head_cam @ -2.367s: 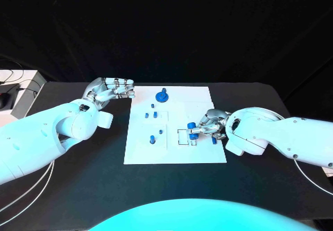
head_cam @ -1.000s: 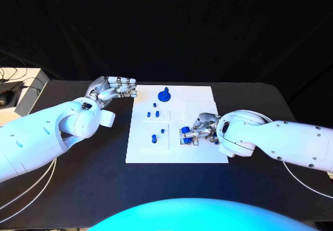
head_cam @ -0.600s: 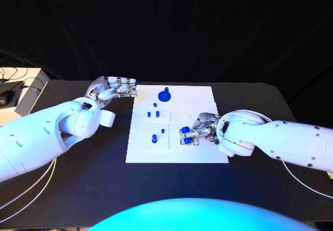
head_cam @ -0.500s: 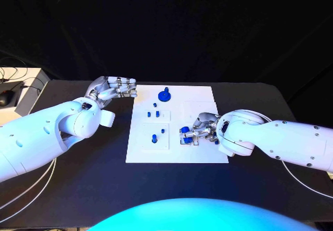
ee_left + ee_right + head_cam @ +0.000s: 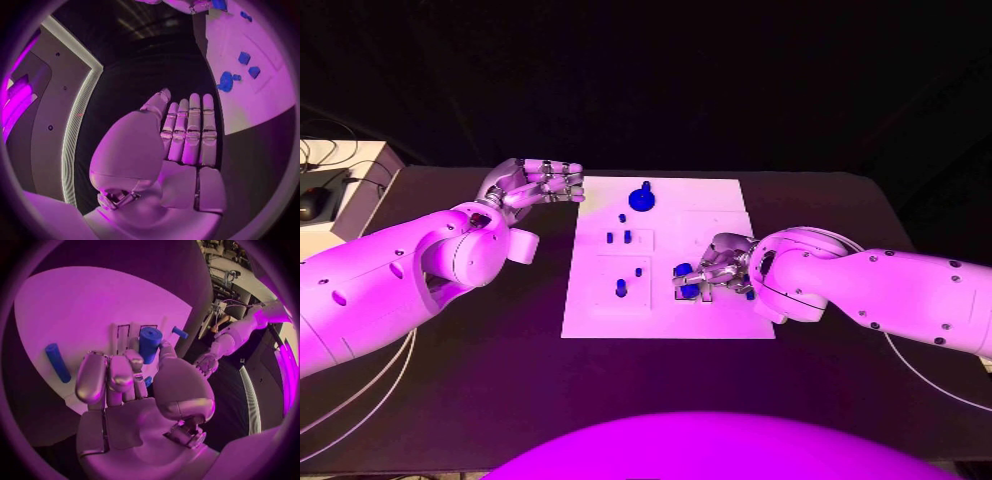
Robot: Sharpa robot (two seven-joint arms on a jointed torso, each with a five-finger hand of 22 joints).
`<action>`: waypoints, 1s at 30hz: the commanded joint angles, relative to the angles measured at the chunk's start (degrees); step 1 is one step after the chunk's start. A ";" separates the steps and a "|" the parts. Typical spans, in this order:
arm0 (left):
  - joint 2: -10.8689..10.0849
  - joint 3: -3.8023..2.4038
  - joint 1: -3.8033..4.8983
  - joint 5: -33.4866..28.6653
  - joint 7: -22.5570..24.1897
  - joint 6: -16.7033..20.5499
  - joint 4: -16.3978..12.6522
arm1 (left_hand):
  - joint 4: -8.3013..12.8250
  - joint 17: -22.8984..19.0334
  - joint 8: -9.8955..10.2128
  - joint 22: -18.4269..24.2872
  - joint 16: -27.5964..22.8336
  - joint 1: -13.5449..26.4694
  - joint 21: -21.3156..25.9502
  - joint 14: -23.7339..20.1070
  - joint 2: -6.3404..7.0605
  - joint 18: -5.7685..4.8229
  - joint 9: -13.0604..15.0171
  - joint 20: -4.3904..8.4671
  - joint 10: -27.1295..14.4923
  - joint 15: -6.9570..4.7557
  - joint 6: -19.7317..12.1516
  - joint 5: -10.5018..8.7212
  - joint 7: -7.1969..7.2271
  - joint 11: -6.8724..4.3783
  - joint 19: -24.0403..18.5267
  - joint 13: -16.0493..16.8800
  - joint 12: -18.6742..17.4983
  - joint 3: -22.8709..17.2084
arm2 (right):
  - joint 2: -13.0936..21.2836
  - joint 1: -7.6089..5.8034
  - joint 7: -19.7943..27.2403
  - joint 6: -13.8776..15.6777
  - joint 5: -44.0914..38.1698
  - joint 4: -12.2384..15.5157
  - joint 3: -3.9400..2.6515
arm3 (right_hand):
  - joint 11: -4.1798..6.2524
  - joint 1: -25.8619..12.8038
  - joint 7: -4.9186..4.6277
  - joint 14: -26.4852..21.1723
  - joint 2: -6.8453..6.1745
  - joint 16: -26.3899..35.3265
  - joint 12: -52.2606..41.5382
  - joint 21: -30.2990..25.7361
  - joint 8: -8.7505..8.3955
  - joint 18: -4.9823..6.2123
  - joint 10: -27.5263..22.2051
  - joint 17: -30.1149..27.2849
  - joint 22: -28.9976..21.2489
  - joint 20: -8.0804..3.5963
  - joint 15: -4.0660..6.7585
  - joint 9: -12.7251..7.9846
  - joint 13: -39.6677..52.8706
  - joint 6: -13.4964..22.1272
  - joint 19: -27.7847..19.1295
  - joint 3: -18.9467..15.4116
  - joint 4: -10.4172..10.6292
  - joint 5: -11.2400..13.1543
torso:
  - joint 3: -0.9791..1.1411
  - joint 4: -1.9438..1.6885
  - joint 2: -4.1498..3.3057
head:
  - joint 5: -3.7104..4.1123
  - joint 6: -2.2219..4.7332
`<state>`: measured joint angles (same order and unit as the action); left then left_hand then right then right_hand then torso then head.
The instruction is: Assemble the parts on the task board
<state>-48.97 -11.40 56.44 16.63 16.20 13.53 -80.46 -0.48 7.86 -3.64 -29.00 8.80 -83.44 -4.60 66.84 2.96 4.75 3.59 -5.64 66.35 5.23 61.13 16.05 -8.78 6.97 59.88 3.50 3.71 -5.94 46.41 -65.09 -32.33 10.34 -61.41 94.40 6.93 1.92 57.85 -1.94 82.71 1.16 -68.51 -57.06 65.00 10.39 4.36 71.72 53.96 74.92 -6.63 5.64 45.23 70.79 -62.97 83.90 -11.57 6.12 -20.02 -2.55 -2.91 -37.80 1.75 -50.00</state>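
The white task board (image 5: pixel 661 310) lies in the middle of the black table. My right hand (image 5: pixel 718 271) hovers low over its right half and pinches a short blue cylinder (image 5: pixel 684 273) between thumb and fingers. In the right wrist view the cylinder (image 5: pixel 150 343) stands upright in that pinch, just above rectangular slot outlines (image 5: pixel 122 334) on the board. A blue peg (image 5: pixel 57 362) lies loose on the board beside the hand. My left hand (image 5: pixel 540 182) hovers at the board's far left corner, fingers curled together (image 5: pixel 187 132), holding nothing.
A blue gear-shaped part (image 5: pixel 642 199) stands at the board's far edge. Several small blue pegs (image 5: pixel 617 238) stand in the board's left half, one (image 5: pixel 619 287) nearer me. A pale box with cables (image 5: pixel 329 190) sits off the table's left side.
My right hand has drifted a little to the left over the board with the blue cylinder still in its pinch. The left hand has stayed where it was.
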 commanded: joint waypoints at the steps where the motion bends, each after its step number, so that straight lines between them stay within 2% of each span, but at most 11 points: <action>1: 0.00 -0.05 0.01 -0.21 0.28 -0.60 -0.18 | -0.28 0.07 -0.04 0.05 0.11 -0.05 0.20 -0.42 0.35 -0.36 0.00 -0.17 -0.28 0.03 0.21 0.17 -0.22 0.00 0.19 -0.07 -0.12 0.14 | -0.18 0.22 0.02 0.10 -0.80 -0.16 0.10 | -0.04 -0.52 -0.11 0.05 -1.14 0.31 0.24 -0.27 0.69 0.42 -0.28 0.20 5.59 0.46 -0.24 0.60 -0.21 0.20 4.40 1.12 1.82 1.28 | 0.00 0.01 0.02 | 0.08 0.00; 3: -0.01 -0.05 0.01 -0.21 0.28 -0.59 -0.19 | -0.28 0.07 -0.04 0.05 0.11 -0.05 0.20 -0.42 0.35 -0.36 0.00 -0.17 -0.28 0.03 0.21 0.17 -0.22 0.00 0.19 -0.07 -0.12 0.14 | -0.20 0.24 0.04 0.16 -0.81 -0.16 0.10 | -0.05 -1.10 -0.16 -0.02 -1.57 0.42 0.28 -0.24 0.67 0.40 -0.33 0.22 5.68 0.49 -0.24 0.55 -0.31 0.21 4.41 1.22 2.59 2.93 | -0.03 0.00 0.00 | 0.08 0.00; 5: -0.02 -0.05 0.01 -0.21 0.28 -0.59 -0.20 | -0.28 0.07 -0.04 0.05 0.11 -0.05 0.20 -0.42 0.35 -0.36 0.00 -0.17 -0.28 0.03 0.21 0.17 -0.22 0.00 0.19 -0.07 -0.12 0.14 | -0.20 0.26 0.07 0.27 -0.92 -0.10 0.10 | -0.10 -2.10 -0.15 -0.02 -2.46 0.45 0.24 -0.23 0.67 0.41 -0.33 0.30 5.76 0.51 -0.24 0.51 -0.36 0.20 4.42 2.03 4.28 6.35 | 0.00 -0.03 0.00 | 0.07 0.00; 7: -0.03 -0.05 0.01 -0.21 0.28 -0.60 -0.20 | -0.28 0.07 -0.04 0.05 0.11 -0.05 0.20 -0.42 0.35 -0.36 0.00 -0.17 -0.28 0.03 0.21 0.17 -0.22 0.00 0.19 -0.07 -0.12 0.14 | -0.17 0.30 0.10 0.41 -1.01 0.00 0.10 | -0.09 -2.67 -0.16 0.00 -4.02 0.49 0.21 -0.25 0.69 0.42 -0.34 0.39 5.85 0.52 -0.24 0.48 -0.44 0.19 4.43 3.66 6.39 8.46 | 0.01 -0.03 0.01 | 0.11 0.00; 8: -0.05 -0.05 0.01 -0.21 0.27 -0.62 -0.22 | -0.30 0.07 -0.04 0.18 0.12 -0.13 0.18 -0.41 0.38 -0.35 0.00 -0.16 -0.26 0.02 0.19 0.17 -0.22 0.00 0.22 -0.07 -0.11 0.09 | -0.09 0.34 0.13 0.59 -1.10 0.15 0.10 | -0.12 -3.00 -0.09 0.04 -5.29 0.47 0.16 -0.24 0.77 0.40 -0.32 0.48 5.90 0.50 -0.20 0.52 -0.47 0.14 4.43 4.71 8.04 10.69 | 0.00 -0.04 0.03 | 0.15 0.00; 9: -0.07 -0.05 0.01 -0.21 0.26 -0.64 -0.23 | -0.30 0.07 -0.04 0.18 0.12 -0.13 0.18 -0.41 0.38 -0.35 0.00 -0.15 -0.26 0.02 0.19 0.18 -0.22 0.00 0.22 -0.07 -0.11 0.08 | 0.02 0.38 0.15 0.74 -1.19 0.31 0.10 | -0.03 -2.95 -0.15 0.04 -6.56 0.45 0.12 -0.18 0.84 0.39 -0.30 0.56 5.97 0.49 -0.24 0.56 -0.50 0.16 4.44 6.02 9.78 11.64 | -0.02 -0.06 0.02 | 0.16 0.00; 10: -0.08 -0.05 0.01 -0.21 0.25 -0.66 -0.23 | -0.29 0.07 -0.04 0.18 0.12 -0.15 0.17 -0.42 0.37 -0.34 0.00 -0.15 -0.27 0.02 0.19 0.17 -0.24 0.00 0.24 -0.07 -0.11 0.07 | 0.13 0.42 0.18 0.88 -1.26 0.45 0.10 | -0.03 -3.26 -0.12 0.06 -6.90 0.40 0.07 -0.05 0.89 0.37 -0.25 0.65 6.05 0.47 -0.21 0.60 -0.52 0.17 4.45 6.26 10.13 12.31 | 0.00 -0.08 0.02 | 0.16 0.00; 22: -0.10 -0.05 0.01 -0.21 0.24 -0.70 -0.22 | -0.29 0.07 -0.04 0.20 0.12 -0.15 0.17 -0.42 0.40 -0.35 0.00 -0.15 -0.28 0.02 0.18 0.17 -0.24 0.01 0.23 -0.07 -0.11 0.07 | 1.89 0.72 0.56 2.54 -1.49 2.44 0.07 | 0.12 -3.50 0.05 0.11 -7.08 0.32 -0.19 0.16 1.26 0.33 -0.01 0.79 6.17 0.40 -0.14 0.83 -0.44 -0.13 4.47 6.51 10.12 12.37 | 0.01 0.01 -0.02 | 0.03 0.00; 26: -0.05 -0.05 0.01 -0.21 0.25 -0.74 -0.18 | -0.29 0.07 -0.04 0.20 0.12 -0.15 0.17 -0.42 0.40 -0.35 0.00 -0.15 -0.28 0.02 0.18 0.17 -0.24 0.01 0.23 -0.07 -0.11 0.07 | 2.95 0.76 1.01 3.25 -1.24 3.26 0.03 | 0.19 -2.59 0.10 0.13 -6.29 0.29 -0.29 0.32 1.54 0.28 0.14 0.83 6.25 0.32 -0.10 1.08 -0.39 -0.04 4.47 5.92 9.30 11.61 | 0.02 -0.03 0.04 | 0.10 0.00; 29: -0.01 -0.05 0.00 -0.21 0.27 -0.75 -0.14 | -0.29 0.07 -0.04 0.20 0.12 -0.15 0.17 -0.42 0.40 -0.35 0.00 -0.15 -0.28 0.02 0.18 0.17 -0.24 0.01 0.23 -0.07 -0.11 0.07 | 4.11 0.78 1.82 4.14 -0.73 4.07 -0.02 | 0.20 -1.98 0.15 0.17 -5.16 0.24 -0.44 0.44 1.69 0.26 0.28 0.88 6.31 0.31 -0.07 1.14 -0.27 -0.08 4.48 5.15 7.25 11.11 | 0.04 -0.02 0.05 | 0.10 0.00; 30: 0.00 -0.05 0.00 -0.21 0.28 -0.76 -0.12 | -0.29 0.07 -0.04 0.20 0.12 -0.15 0.17 -0.42 0.40 -0.35 0.00 -0.15 -0.28 0.02 0.18 0.17 -0.24 0.01 0.23 -0.07 -0.11 0.07 | 4.40 0.78 2.13 4.37 -0.58 4.26 -0.04 | 0.21 -1.72 0.15 0.16 -5.16 0.24 -0.45 0.38 1.69 0.27 0.28 0.90 6.29 0.31 -0.07 1.15 -0.26 -0.08 4.48 5.21 7.03 11.03 | 0.06 -0.01 0.06 | 0.11 0.00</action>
<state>-49.07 -11.40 56.44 16.62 16.14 13.52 -80.48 -0.48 7.85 -3.64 -28.89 8.80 -83.44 -4.60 66.84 2.96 4.75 3.59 -5.64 66.35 5.23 61.13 16.05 -8.78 6.97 59.88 3.49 3.71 -5.94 50.59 -64.38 -31.90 13.23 -62.20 98.33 6.91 2.16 55.75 -1.93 82.71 -4.16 -68.28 -57.39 65.22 11.74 4.38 71.66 54.78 74.95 -6.52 5.64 46.32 70.49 -62.95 84.01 -6.34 13.46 -8.79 -2.52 -2.92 -37.78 1.83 -50.01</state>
